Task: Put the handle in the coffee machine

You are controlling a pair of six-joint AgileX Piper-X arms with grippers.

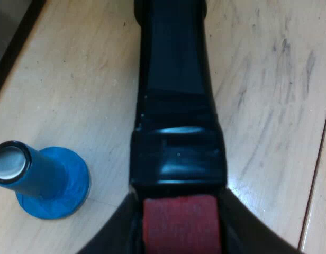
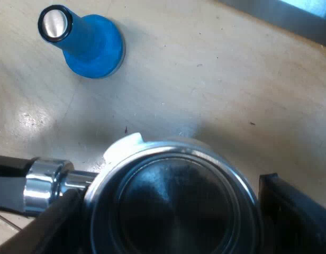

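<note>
Between the left jaws sits the fuzzy red end [image 1: 181, 225] of a glossy black handle [image 1: 176, 106]. They are clamped on it, and it runs straight away from them above the pale, scuffed wooden counter [image 1: 269, 106]. Beside them stands a blue tamper [image 1: 44, 180], flared base down, with a steel cap. The right jaws face downward, spread around the round steel basket [image 2: 173, 206] of the holder [image 2: 46, 185], with a sliver of gap at one side.
</note>
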